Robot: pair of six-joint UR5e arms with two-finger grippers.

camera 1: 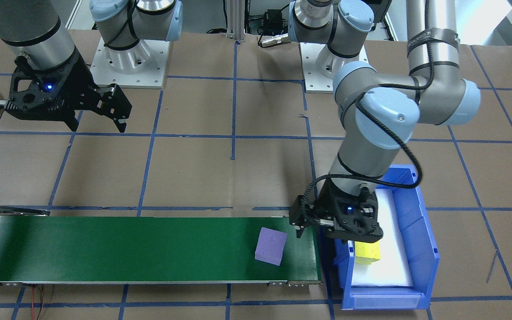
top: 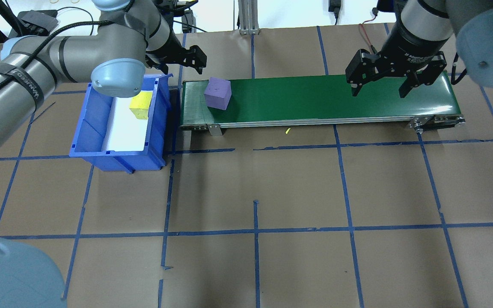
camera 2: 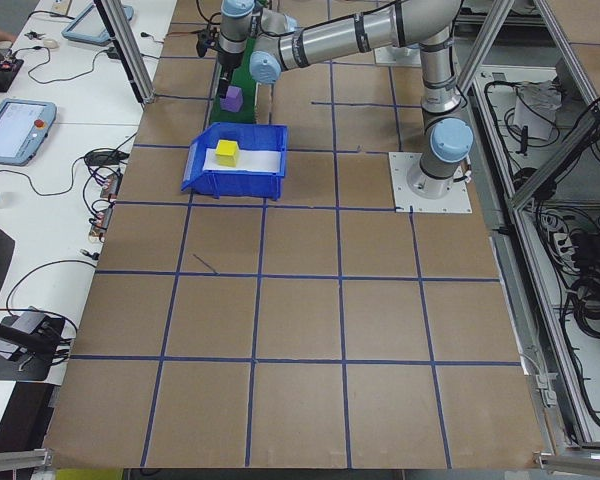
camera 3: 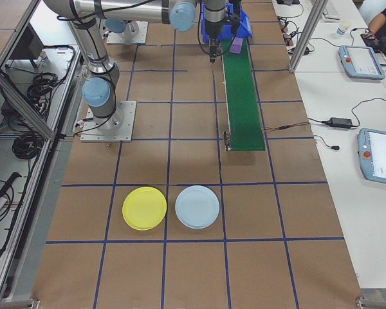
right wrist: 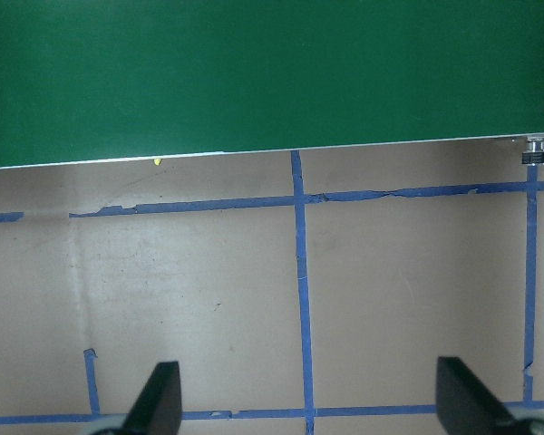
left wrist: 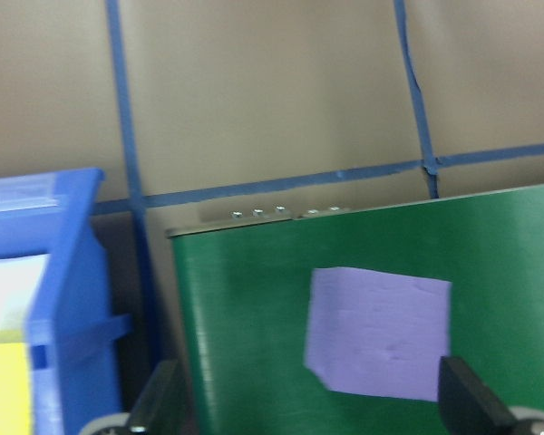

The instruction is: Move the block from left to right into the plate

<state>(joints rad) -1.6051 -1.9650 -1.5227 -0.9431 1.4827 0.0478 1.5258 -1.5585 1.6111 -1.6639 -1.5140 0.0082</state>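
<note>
Bin (top: pixel 101 141) holds one yellow block (top: pixel 140 106); we see a purple block (top: pixel 218 93) on the belt (top: pixel 336 98). Left gripper (top: pixel 186 60) and right gripper (top: pixel 381 87) spread wide, empty.

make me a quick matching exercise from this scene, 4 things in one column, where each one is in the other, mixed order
Things:
1. purple block
2. yellow block
3. yellow plate
4. right gripper

Places:
a. inside the blue bin
b. on the brown table, beside a light blue plate
c. on the green conveyor belt, at the end by the bin
d. open, above the table beside the belt's middle

Pairs: 1-c, 2-a, 3-b, 4-d
</note>
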